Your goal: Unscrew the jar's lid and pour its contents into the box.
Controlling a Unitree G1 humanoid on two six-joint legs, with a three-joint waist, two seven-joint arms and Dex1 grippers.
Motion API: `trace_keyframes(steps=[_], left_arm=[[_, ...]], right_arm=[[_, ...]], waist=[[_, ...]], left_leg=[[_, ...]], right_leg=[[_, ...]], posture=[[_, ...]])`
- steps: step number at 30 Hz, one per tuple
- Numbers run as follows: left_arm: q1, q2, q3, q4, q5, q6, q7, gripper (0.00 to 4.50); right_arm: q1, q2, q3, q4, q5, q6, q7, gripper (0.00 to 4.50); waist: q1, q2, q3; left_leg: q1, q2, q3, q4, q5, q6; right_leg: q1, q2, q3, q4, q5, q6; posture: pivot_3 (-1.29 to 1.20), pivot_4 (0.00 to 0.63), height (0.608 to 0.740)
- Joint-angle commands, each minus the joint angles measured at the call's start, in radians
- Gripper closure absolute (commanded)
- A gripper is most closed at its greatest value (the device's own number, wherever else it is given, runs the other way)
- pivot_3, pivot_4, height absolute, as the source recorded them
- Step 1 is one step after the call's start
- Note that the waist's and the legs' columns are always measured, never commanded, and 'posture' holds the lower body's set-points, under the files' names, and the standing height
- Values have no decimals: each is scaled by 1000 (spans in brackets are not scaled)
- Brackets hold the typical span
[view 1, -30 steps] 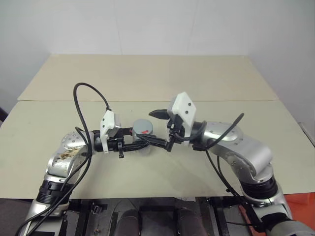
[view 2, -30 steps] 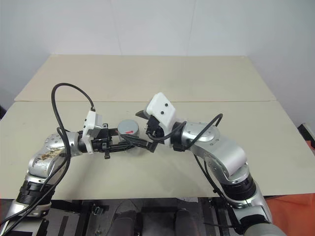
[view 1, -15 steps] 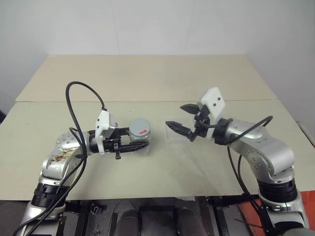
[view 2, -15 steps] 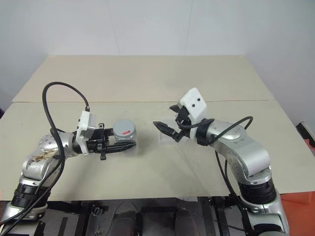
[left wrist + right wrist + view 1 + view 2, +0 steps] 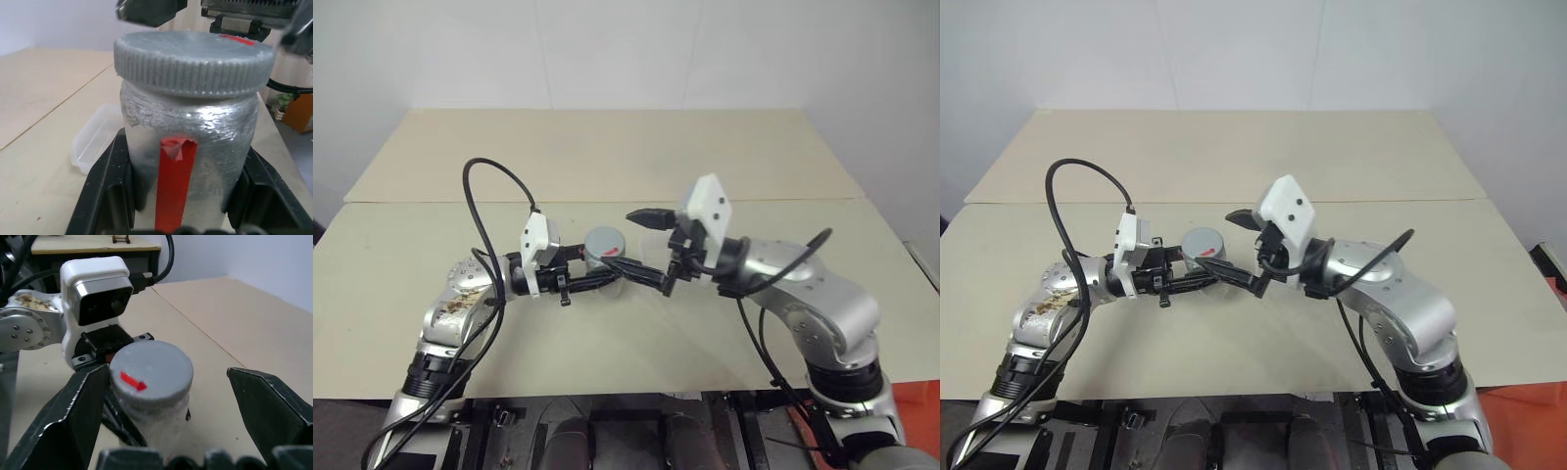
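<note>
My left gripper (image 5: 607, 279) is clenched on the jar (image 5: 188, 147): in the left wrist view its two black fingers (image 5: 105, 186) press against opposite sides of the jar's body, low down, with the red strip of the label facing the camera. The jar stands upright above the desk (image 5: 607, 147), roughly midway between the desk's left and right edges and nearer the front edge than the far one. Whether its base touches the desk I cannot tell.

The lid (image 5: 151, 372) is on the jar, flat top up, with a small red mark on it.

My right gripper (image 5: 646, 245) is released, jaws spread wide. In the right wrist view one finger stands on each side of the lid, neither finger touching it.

The box (image 5: 95, 139) lies flat on the desk just beside the jar, on the side away from the left gripper. The right gripper partly hides it in the head views. The contents I cannot make out.
</note>
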Motion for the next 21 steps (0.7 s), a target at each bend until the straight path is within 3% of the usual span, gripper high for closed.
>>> trace_keyframes(steps=[1, 21], left_arm=[[-23, -3, 5, -15, -1, -22, 0, 2588], [-24, 4, 10, -18, -1, -22, -3, 2588]], right_arm=[[-42, 30, 17, 28, -42, -49, -18, 56], [-78, 110, 60, 84, -92, -51, -11, 56]], waist=[[0, 0, 0], [1, 0, 0]], left_leg=[[0, 0, 0, 0, 0, 0], [-1, 0, 0, 0, 0, 0]], right_leg=[[0, 0, 0, 0, 0, 0], [0, 0, 0, 0, 0, 0]], posture=[[0, 150, 740], [0, 150, 740]])
